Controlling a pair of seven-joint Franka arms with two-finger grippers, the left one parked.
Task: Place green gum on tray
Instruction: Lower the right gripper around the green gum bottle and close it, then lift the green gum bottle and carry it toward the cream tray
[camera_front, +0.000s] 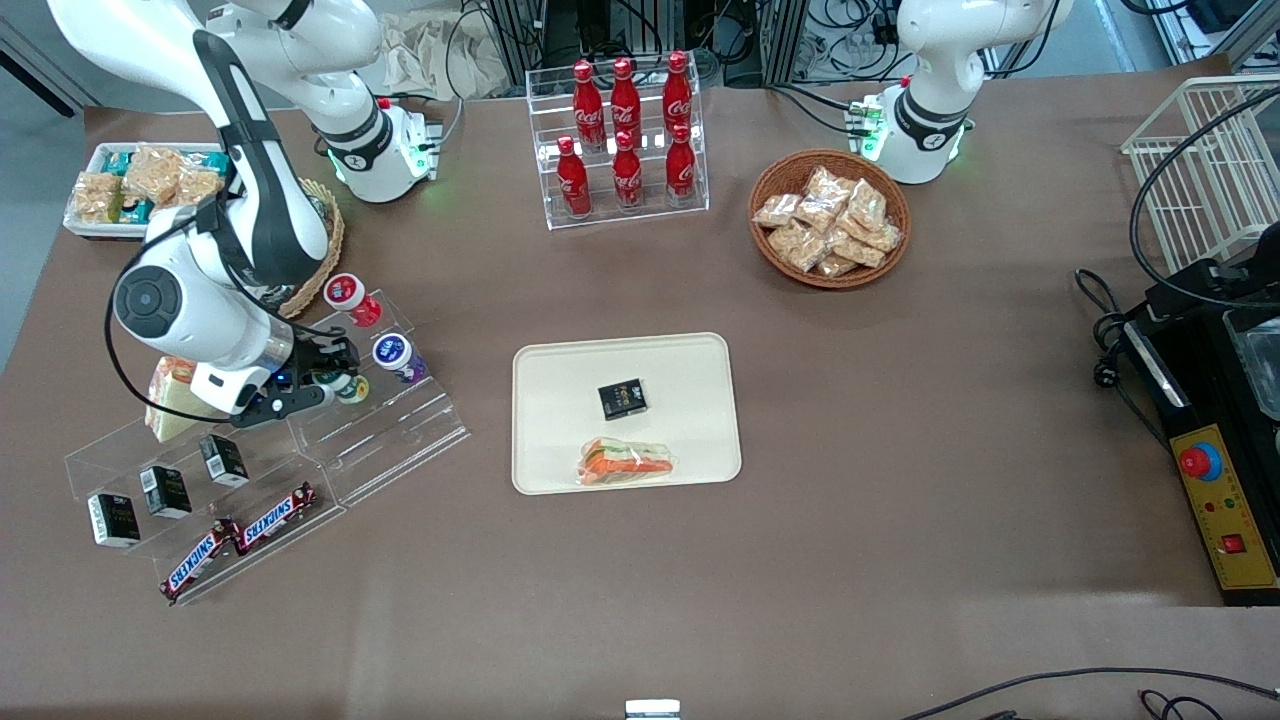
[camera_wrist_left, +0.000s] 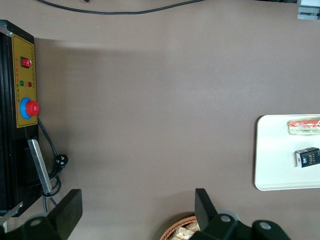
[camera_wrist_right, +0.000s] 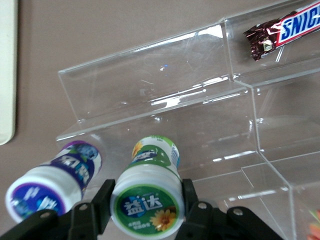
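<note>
On the clear acrylic stepped rack at the working arm's end of the counter, the hand is down at the middle step, fingers pressed against both sides of the green gum just under its lid — clamped on it. Gum is upright, base just off the step as far as the wrist view shows. Purple-lidded bottle stands just beside it on the same step, not touching the fingers; red bottle is one step up, farther from the front camera. Snickers bars lie on the lowest step, small black boxes alongside on the neighbouring section. Tray sits mid-counter, well apart from the rack, carrying a black box and a wrapped sandwich. Cola bottle rack and snack basket are farther from the camera than the tray.
</note>
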